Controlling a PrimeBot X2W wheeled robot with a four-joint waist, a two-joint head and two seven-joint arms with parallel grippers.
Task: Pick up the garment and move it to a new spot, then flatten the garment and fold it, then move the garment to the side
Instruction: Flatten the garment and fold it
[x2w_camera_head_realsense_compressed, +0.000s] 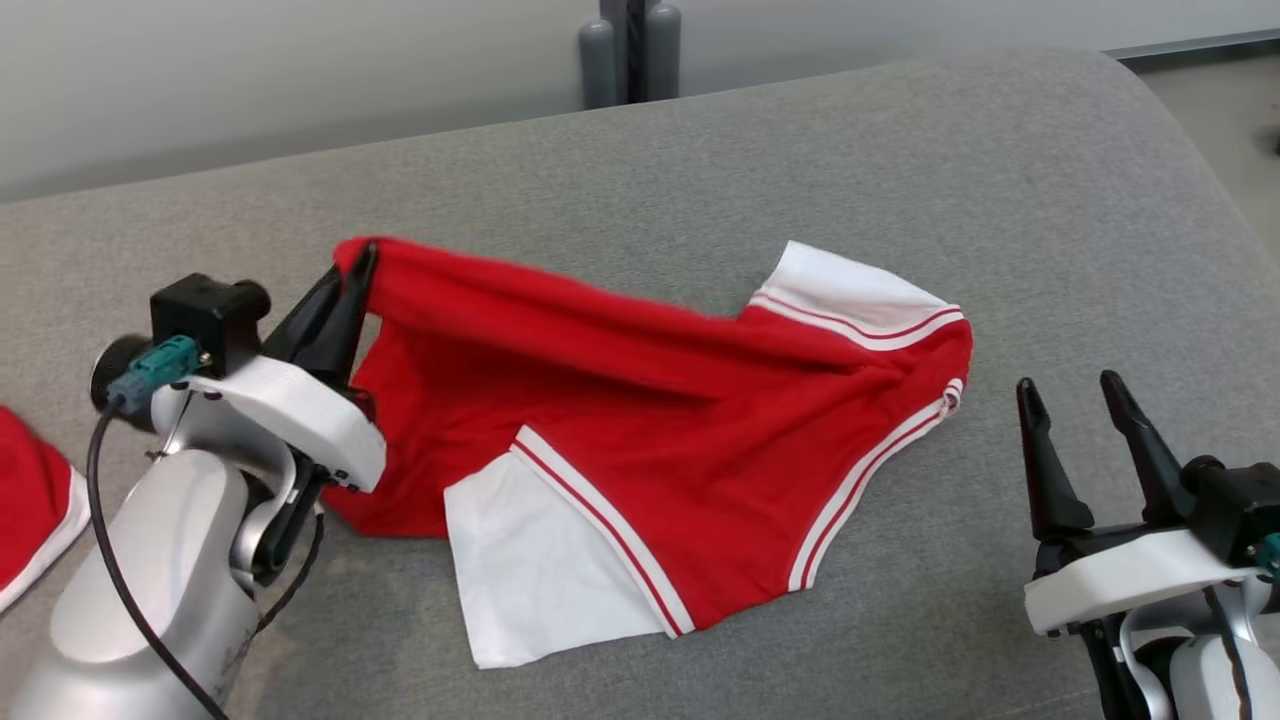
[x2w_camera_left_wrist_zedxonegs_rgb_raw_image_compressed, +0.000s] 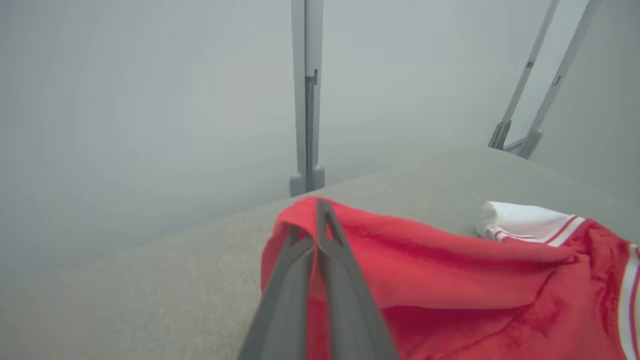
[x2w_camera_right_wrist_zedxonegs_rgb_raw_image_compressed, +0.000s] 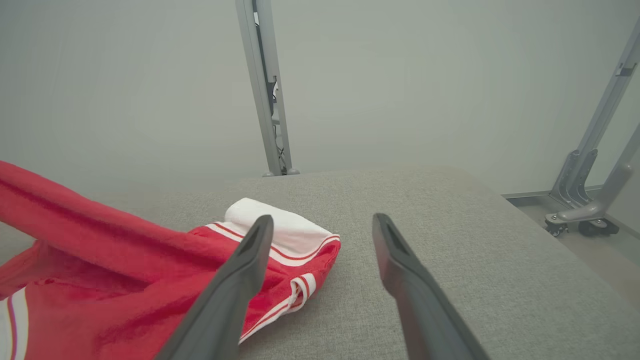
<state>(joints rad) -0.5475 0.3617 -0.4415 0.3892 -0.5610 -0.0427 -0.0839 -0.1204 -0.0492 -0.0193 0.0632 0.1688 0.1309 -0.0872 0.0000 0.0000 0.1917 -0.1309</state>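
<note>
A red garment (x2w_camera_head_realsense_compressed: 640, 420) with white sleeves and red-and-white trim lies spread and partly bunched on the grey cushioned surface (x2w_camera_head_realsense_compressed: 760, 150). My left gripper (x2w_camera_head_realsense_compressed: 362, 262) is shut on the garment's upper left edge and holds that edge lifted; in the left wrist view the gripper (x2w_camera_left_wrist_zedxonegs_rgb_raw_image_compressed: 320, 210) pinches the red cloth (x2w_camera_left_wrist_zedxonegs_rgb_raw_image_compressed: 450, 280). My right gripper (x2w_camera_head_realsense_compressed: 1070, 390) stands open over bare surface to the right of the garment, touching nothing. In the right wrist view its fingers (x2w_camera_right_wrist_zedxonegs_rgb_raw_image_compressed: 250, 255) frame the garment's white sleeve (x2w_camera_right_wrist_zedxonegs_rgb_raw_image_compressed: 280, 227).
Another red and white piece of cloth (x2w_camera_head_realsense_compressed: 30, 500) lies at the far left edge. Grey metal posts (x2w_camera_head_realsense_compressed: 630, 50) stand behind the surface. A wheeled grey frame (x2w_camera_right_wrist_zedxonegs_rgb_raw_image_compressed: 585, 200) stands on the floor to the right.
</note>
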